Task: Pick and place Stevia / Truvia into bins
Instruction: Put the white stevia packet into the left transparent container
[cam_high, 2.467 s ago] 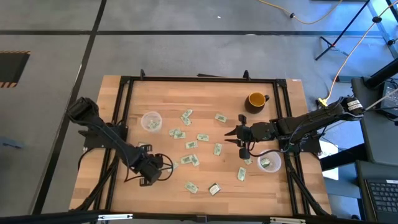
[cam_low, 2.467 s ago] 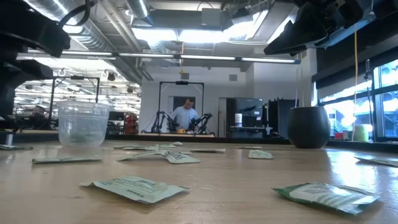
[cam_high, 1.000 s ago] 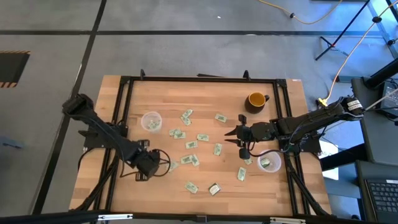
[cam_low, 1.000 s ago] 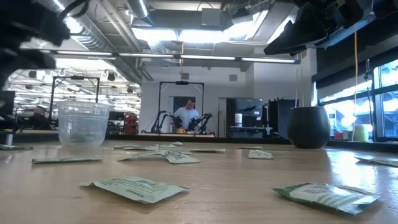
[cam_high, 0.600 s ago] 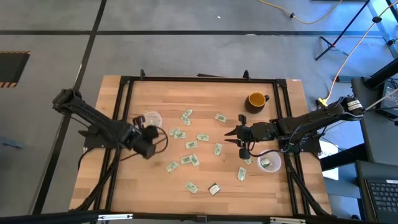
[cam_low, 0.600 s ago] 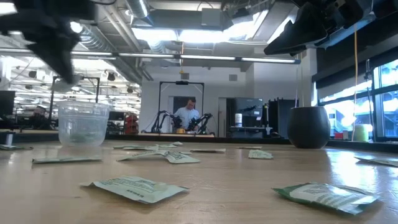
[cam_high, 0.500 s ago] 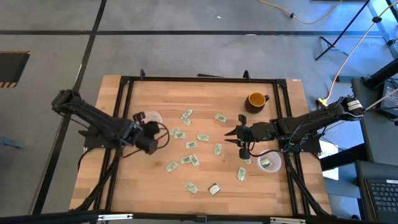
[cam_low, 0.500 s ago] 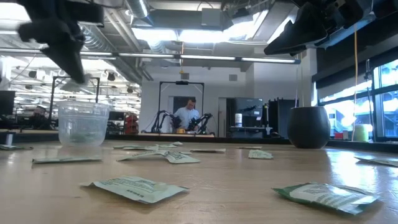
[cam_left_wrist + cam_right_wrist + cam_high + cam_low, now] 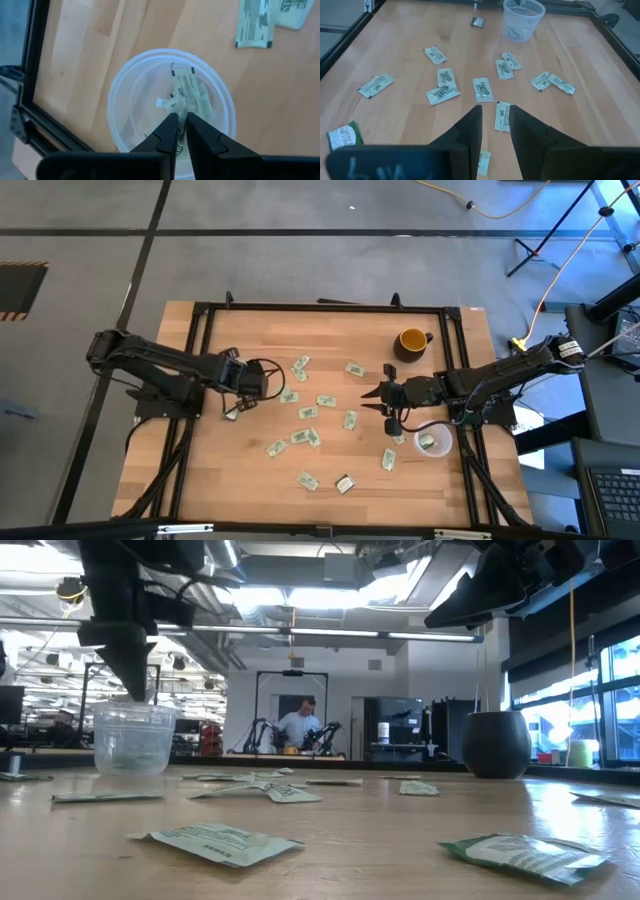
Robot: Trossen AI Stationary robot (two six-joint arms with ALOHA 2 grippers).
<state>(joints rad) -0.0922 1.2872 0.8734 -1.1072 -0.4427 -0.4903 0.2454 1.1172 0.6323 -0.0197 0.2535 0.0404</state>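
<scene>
Pale green and white Stevia packets [image 9: 307, 412] lie flat, scattered over the middle of the wooden table. My left gripper [image 9: 181, 119] points down over the left clear cup [image 9: 170, 105], which holds a few packets [image 9: 187, 92]. Its fingertips stand a narrow gap apart, just above those packets, with nothing seen between them. In the low view it hangs right above the cup's rim [image 9: 133, 710]. My right gripper [image 9: 368, 395] waits open, right of centre, above a packet [image 9: 502, 115]. The right cup [image 9: 432, 442], near the right edge, also holds packets.
A black mug, yellow-orange inside [image 9: 411, 340], stands at the far right. A black frame [image 9: 190, 380] runs along the table's edges. More packets lie near the front edge [image 9: 308, 480] and close to the right cup [image 9: 388, 460]. A person [image 9: 298, 725] stands far off in the room.
My left gripper has risen from the near left part of the table, swung toward the far edge and turned, and now stands over the left cup. My right arm has kept still.
</scene>
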